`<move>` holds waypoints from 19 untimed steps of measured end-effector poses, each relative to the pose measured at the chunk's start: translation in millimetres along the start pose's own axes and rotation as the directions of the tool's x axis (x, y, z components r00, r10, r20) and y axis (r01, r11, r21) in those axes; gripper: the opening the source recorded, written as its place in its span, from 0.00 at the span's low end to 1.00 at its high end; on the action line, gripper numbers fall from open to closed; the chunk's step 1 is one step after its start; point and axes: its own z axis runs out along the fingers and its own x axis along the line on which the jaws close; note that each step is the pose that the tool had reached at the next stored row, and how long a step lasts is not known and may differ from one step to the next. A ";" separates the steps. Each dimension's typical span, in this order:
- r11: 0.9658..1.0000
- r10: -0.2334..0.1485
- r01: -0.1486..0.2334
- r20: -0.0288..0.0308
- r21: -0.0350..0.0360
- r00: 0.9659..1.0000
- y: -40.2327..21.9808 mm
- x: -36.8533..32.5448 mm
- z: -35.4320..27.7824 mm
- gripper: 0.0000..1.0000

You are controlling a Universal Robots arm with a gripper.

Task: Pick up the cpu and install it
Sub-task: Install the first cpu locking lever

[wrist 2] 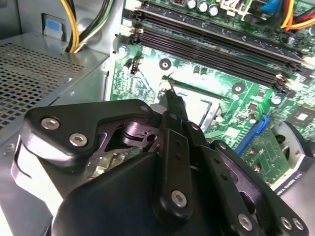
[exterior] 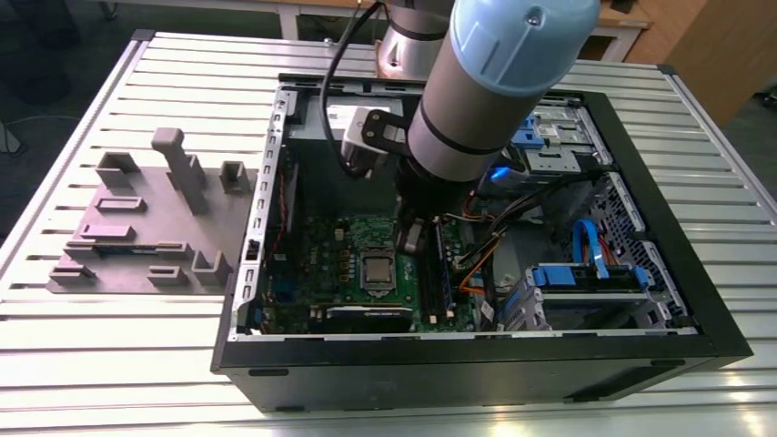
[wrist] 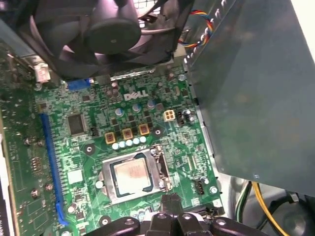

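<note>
Table (exterior: pixel 122 364) carries an open case (exterior: pixel 486 369); the arm (exterior: pixel 486 100) reaches inside. Board (wrist: pixel 83 147) lies beneath the tool (wrist 2: pixel 172 100) — fingers pressed together, pinching nothing. Socket (wrist: pixel 158 172) is just beside the tool's tip; cpu (wrist: pixel 130 176) sits flat in it — silver top up, apart from the tool.

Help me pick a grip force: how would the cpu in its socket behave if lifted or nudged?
The cpu looks thin, flat and rigid, so likely light and unbending. Its smooth metal top may be slippery. Sitting inside the socket frame, it probably won't slide sideways.
</note>
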 end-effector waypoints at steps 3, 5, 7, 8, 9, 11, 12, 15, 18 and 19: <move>1.000 -0.003 0.003 -0.020 0.004 1.000 -0.1 0.3 0.1 0.10; 1.000 -0.007 0.007 -0.027 0.005 1.000 -0.1 0.3 0.5 0.10; 1.000 -0.013 0.013 -0.032 0.006 0.999 -0.2 0.4 0.7 0.10; 1.000 -0.016 0.016 -0.034 0.006 0.999 -0.2 0.6 0.8 0.10; 1.000 -0.020 0.020 -0.037 0.006 0.999 -0.2 0.7 0.9 0.10; 1.000 -0.029 0.029 -0.039 0.005 0.999 -0.3 1.4 0.9 0.10; 0.999 -0.035 0.035 -0.039 0.004 0.999 -0.5 1.8 1.0 0.10; 0.999 -0.047 0.047 -0.040 0.006 0.998 -0.9 3.3 0.8 0.10; 0.999 -0.052 0.052 -0.040 0.009 0.998 -1.1 3.6 0.7 0.10; 0.999 -0.053 0.053 -0.040 0.009 0.998 -1.2 3.7 0.7 0.10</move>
